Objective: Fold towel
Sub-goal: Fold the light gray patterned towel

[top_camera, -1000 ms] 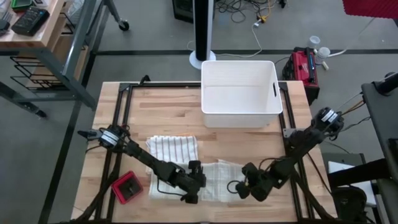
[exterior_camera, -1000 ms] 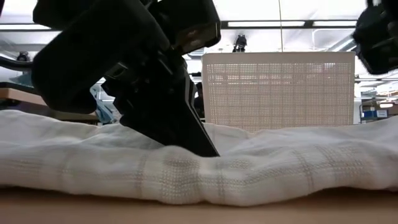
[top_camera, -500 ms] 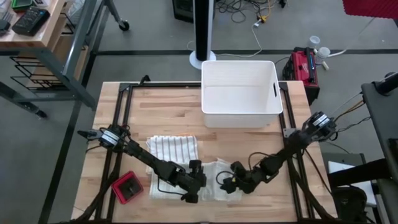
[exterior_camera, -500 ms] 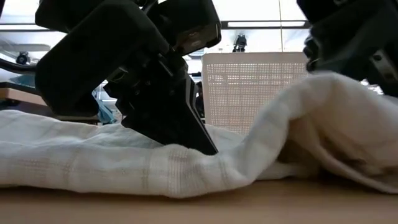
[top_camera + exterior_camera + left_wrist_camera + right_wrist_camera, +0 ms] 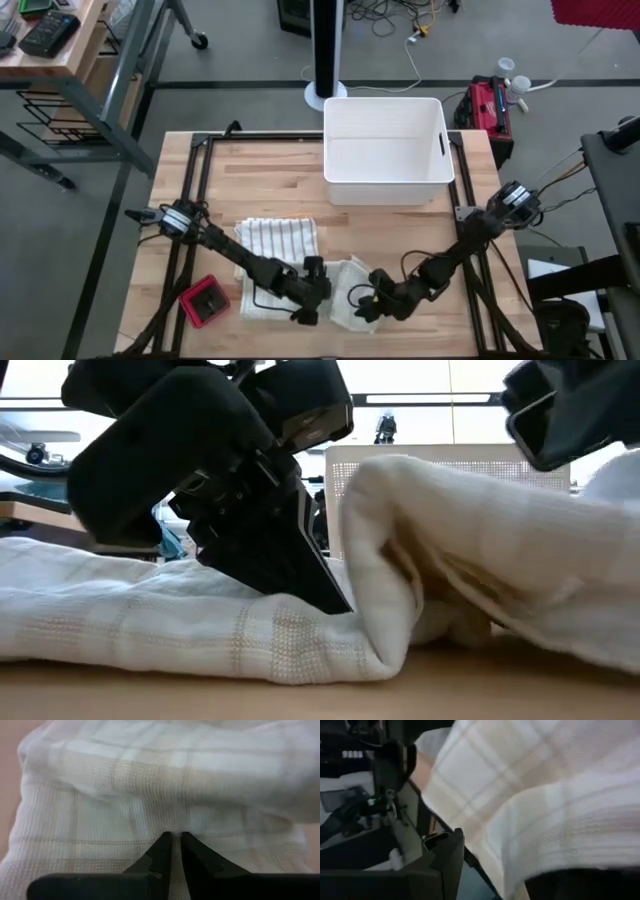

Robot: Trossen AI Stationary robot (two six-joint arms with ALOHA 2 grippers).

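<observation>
While my left gripper [image 5: 306,312], tips pressed together, is pinning the towel [image 5: 340,290] to the worktop [image 5: 270,180], I am seeing my right gripper [image 5: 366,303] part open, the towel's right part loose between its fingers, now carried leftward over itself, forming the fold.

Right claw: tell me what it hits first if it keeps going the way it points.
The towel itself; the right claw points toward the left claw, which pins the cloth just beyond. Depth is unclear from above.
</observation>
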